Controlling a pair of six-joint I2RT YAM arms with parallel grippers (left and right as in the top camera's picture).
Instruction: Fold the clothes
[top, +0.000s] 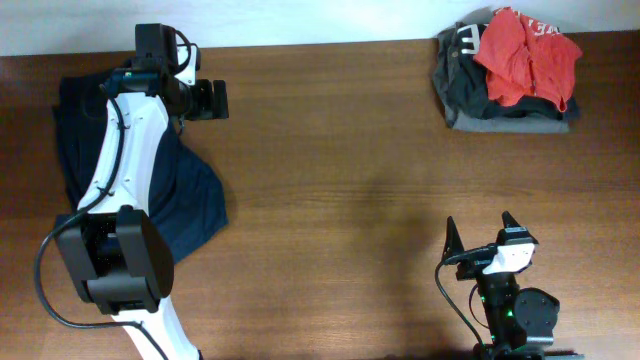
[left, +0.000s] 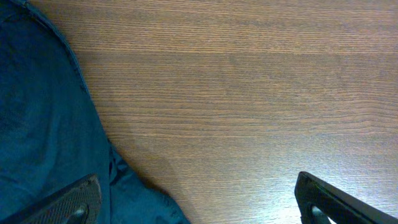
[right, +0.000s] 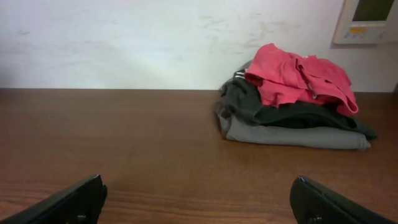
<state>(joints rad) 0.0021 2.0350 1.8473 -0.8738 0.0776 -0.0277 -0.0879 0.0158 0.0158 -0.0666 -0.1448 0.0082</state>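
A brown wooden table (top: 340, 150) stands against a white wall (right: 124, 37). The navy garment (top: 195, 205) lies spread out and rumpled along the left edge, partly hidden under the left arm (top: 130, 150). That arm rises from its base at the near left corner and stretches over the garment toward the far edge. There its wrist bends so that the left gripper (top: 222, 99) points mostly down at the tabletop, tilted somewhat to the right. Its fingers are spread wide with nothing between them. They hang over bare wood just right of the garment's far part, and the wrist view shows the cloth's edge beside one finger. The red shirt (top: 522, 55) sits crumpled on top of a pile in the far right corner. Below it are a black shirt (top: 462, 85) and, at the bottom, a folded grey garment (right: 292, 134). The right arm (top: 515, 305) is folded low at the near edge, toward the right corner. The right gripper (top: 480, 235) faces the far edge and the pile, well apart from it. It is spread open and empty.
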